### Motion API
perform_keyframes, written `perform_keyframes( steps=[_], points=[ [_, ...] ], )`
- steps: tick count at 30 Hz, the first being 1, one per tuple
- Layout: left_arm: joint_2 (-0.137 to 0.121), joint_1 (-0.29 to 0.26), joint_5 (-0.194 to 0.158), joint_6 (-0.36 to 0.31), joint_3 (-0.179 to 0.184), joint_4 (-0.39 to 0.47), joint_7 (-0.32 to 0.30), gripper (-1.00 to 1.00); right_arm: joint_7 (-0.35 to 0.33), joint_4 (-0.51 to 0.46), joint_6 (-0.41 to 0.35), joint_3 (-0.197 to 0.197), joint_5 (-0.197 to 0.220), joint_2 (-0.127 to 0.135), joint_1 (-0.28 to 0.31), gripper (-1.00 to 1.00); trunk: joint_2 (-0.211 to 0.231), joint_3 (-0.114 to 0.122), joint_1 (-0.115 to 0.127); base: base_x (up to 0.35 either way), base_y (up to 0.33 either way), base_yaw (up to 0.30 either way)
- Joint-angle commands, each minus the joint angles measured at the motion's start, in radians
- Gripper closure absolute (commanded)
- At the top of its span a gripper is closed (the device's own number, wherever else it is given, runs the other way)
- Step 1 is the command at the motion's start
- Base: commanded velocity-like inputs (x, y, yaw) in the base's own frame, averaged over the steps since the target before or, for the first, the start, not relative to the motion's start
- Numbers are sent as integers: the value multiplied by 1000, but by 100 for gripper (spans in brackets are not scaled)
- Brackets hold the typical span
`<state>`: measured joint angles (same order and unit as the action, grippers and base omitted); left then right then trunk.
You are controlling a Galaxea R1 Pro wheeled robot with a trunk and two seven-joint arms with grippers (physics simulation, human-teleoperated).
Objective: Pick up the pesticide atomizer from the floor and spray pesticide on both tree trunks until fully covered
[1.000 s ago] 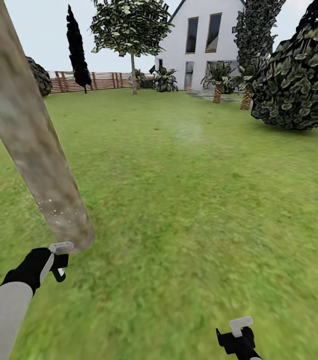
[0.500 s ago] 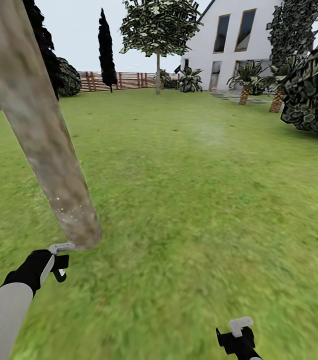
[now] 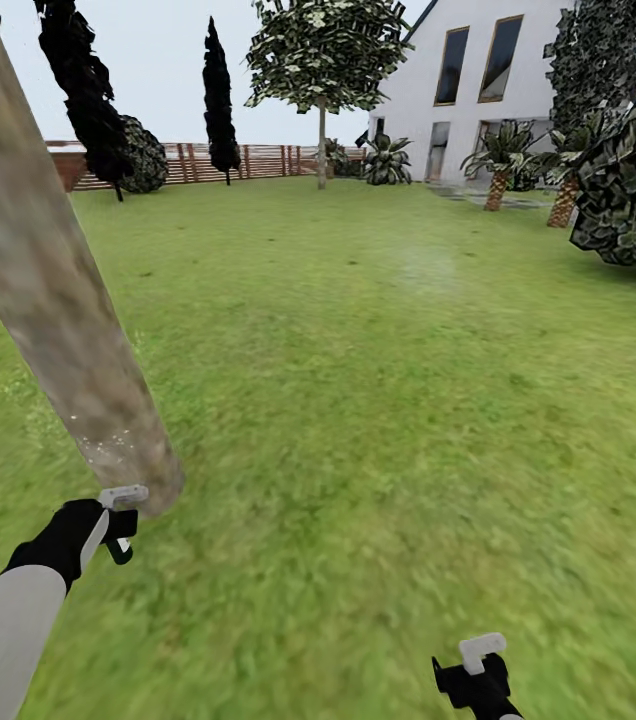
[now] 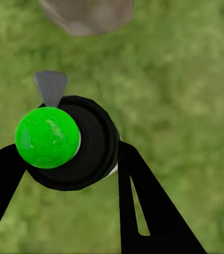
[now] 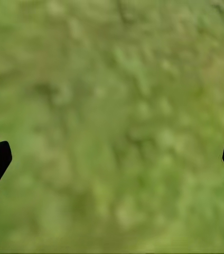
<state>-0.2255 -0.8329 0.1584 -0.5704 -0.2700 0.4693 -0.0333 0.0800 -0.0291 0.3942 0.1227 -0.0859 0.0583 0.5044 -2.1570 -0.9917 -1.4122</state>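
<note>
left gripper [image 4: 70, 159]: clamped around the pesticide atomizer [image 4: 70, 143], black fingers on both sides of its dark body. Green round cap faces the wrist cam, grey nozzle pokes out toward the trunk. So the sprayer isn't on the floor, it's in hand.

right gripper [image 5: 112, 153]: spread wide with nothing between the tips, just lawn underneath. In the head view it sits low on the right, well apart from everything.

tree trunk [image 3: 53, 290]: just ahead of the left gripper [image 3: 118, 520], base of it right beyond the nozzle. Close, but I don't think they're touching.

pesticide [image 3: 108, 435]: tiny white specks, only on a patch near the bottom of the trunk. Everything above looks bare to me.

risk, coverage: my guess is the big one. Nozzle points at the foot of the trunk, so spraying from here keeps hitting the same low band and the upper bark never gets done.

risk, bumping: arm is so near the trunk that raising it carelessly could knock the atomizer against the bark and shift it in the grip.

risk, second tree: can't tell which one farther out is the other target. There are black thin-stemmed trees [image 3: 88, 100] by the fence [image 3: 258, 160], easy to drive at the wrong one.
</note>
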Motion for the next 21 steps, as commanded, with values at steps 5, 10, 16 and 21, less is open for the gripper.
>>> perform_keyframes(
  steps=[5, 10, 16, 21],
  points=[
    [0, 0, 1, 0, 0, 0, 0, 100, 0, 0, 0, 0, 0, 0, 0, -100, 0, 0, 0, 246, -233, 264],
    [0, 0, 2, 0, 0, 0, 0, 100, 0, 0, 0, 0, 0, 0, 0, -100, 0, 0, 0, 246, -233, 277],
    [1, 0, -2, -1, -1, 8, 0, 100, 0, 0, 0, 0, 0, 0, 0, -100, 0, 0, 0, 119, -204, 277],
    [-30, -48, -2, -69, 1, 26, -15, 100, 0, 0, 0, -1, 1, 0, 0, -100, 0, 0, 0, 1, -9, 277]
  ],
)
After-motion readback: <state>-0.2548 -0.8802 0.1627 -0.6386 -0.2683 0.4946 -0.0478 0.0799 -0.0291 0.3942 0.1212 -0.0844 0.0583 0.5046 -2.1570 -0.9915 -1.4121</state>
